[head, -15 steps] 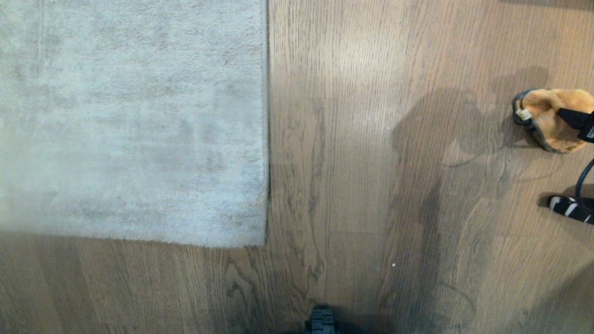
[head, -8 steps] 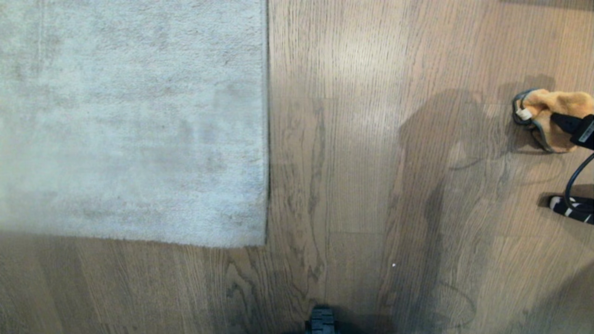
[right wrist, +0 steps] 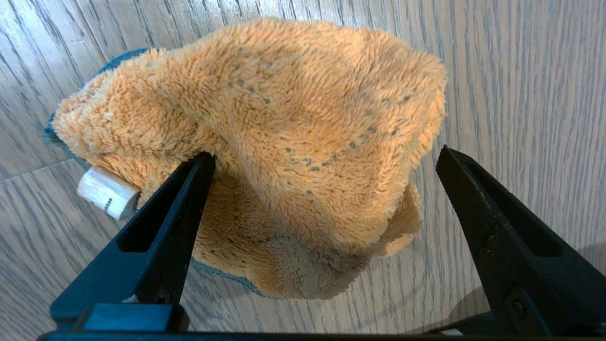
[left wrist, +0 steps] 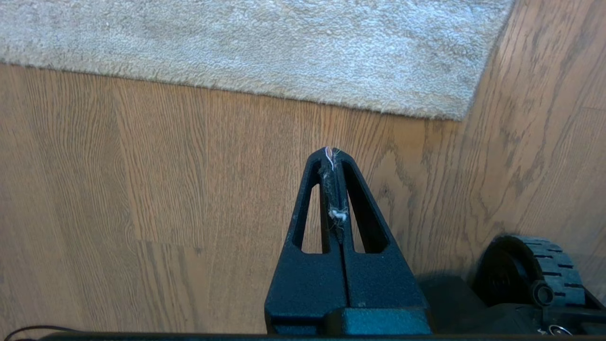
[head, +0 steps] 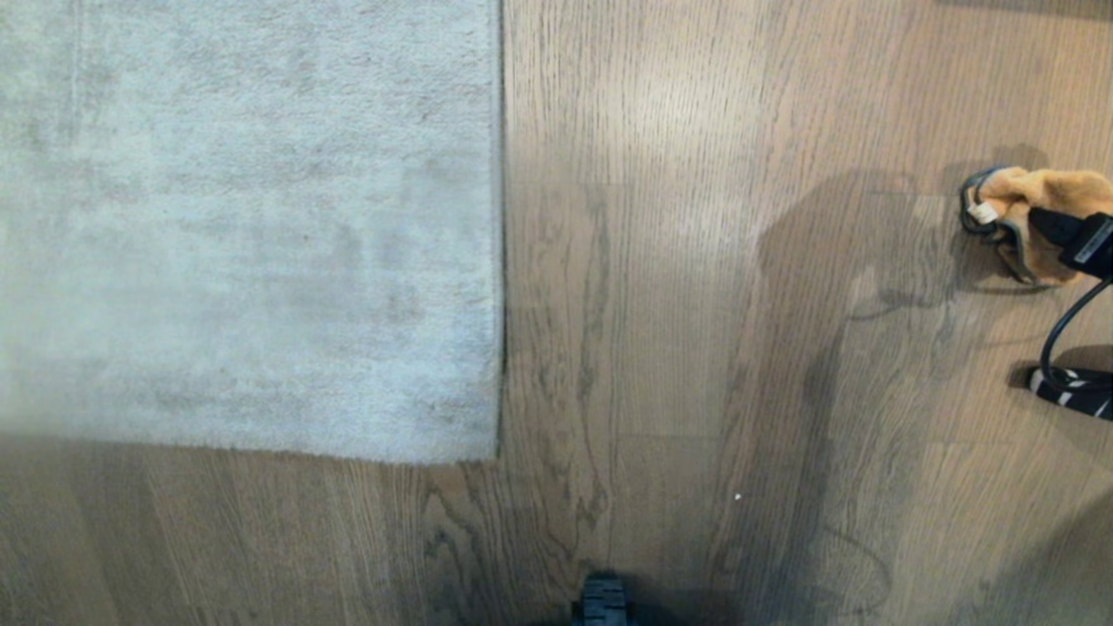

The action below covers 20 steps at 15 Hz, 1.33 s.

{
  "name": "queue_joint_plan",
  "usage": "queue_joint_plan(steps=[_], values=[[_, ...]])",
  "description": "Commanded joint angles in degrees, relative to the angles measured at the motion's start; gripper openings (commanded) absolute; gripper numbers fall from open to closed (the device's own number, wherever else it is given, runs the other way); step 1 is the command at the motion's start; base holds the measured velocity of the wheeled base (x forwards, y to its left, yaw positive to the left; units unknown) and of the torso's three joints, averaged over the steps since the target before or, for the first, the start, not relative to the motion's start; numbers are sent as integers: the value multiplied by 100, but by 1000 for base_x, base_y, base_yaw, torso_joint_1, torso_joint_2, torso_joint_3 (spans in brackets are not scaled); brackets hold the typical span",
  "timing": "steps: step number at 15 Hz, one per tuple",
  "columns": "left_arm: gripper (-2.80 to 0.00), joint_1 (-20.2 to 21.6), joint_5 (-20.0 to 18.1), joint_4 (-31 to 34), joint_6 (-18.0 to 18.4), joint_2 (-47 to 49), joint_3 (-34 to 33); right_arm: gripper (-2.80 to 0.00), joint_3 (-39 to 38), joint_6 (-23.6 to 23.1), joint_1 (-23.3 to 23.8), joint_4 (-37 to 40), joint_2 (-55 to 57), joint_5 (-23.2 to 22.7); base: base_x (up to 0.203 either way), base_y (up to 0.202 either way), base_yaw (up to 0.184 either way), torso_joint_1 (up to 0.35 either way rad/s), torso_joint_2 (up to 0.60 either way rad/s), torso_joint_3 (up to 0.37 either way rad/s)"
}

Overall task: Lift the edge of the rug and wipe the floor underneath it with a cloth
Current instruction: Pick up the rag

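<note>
While the rug edge (head: 502, 226) runs straight away from the robot, the right gripper (right wrist: 326, 156) straddles the crumpled cloth (right wrist: 284, 137), jaws wide, unclamped.

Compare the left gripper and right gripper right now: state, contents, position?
The left gripper is shut, only lint between its fingers; the right gripper is open, straddling the crumpled orange cloth without clamping it. The left gripper hangs over bare floor near the rug's corner; the right gripper sits far right in the head view, away from the rug. Both are black and point down at the floor.
</note>
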<state>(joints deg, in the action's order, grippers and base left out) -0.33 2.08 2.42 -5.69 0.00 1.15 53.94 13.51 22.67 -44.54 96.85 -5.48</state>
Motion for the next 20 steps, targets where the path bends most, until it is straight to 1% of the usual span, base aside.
queue_joint_plan(steps=[1,2,3,7,9,13,17,20], values=[[-280,-2,3,5,-2,0,0,0,-51,3,0,-29,27,-5,0,0,0,0,0,0],[-280,-2,3,-4,-2,0,0,0,-78,-6,0,-37,26,-5,0,0,0,0,0,0],[-280,-2,3,5,-2,0,0,-280,-86,-6,0,-37,18,-5,0,0,0,0,0,0],[-280,-2,3,5,-2,0,0,-280,-101,47,9,-37,-17,-5,0,0,0,0,0,0],[-280,-2,3,4,-3,0,0,-280,-225,47,9,-67,-80,-10,0,0,0,0,0,0],[-280,-2,3,-4,-7,0,0,-280,-744,72,9,-692,-250,-28,0,0,0,0,0,0],[-280,-2,3,-4,-2,0,0,-280,-1091,75,9,-715,-634,-43,0,0,0,0,0,0],[-280,-2,3,5,-10,0,0,-280,-1321,80,9,-656,-992,-185,0,0,0,0,0,0]])
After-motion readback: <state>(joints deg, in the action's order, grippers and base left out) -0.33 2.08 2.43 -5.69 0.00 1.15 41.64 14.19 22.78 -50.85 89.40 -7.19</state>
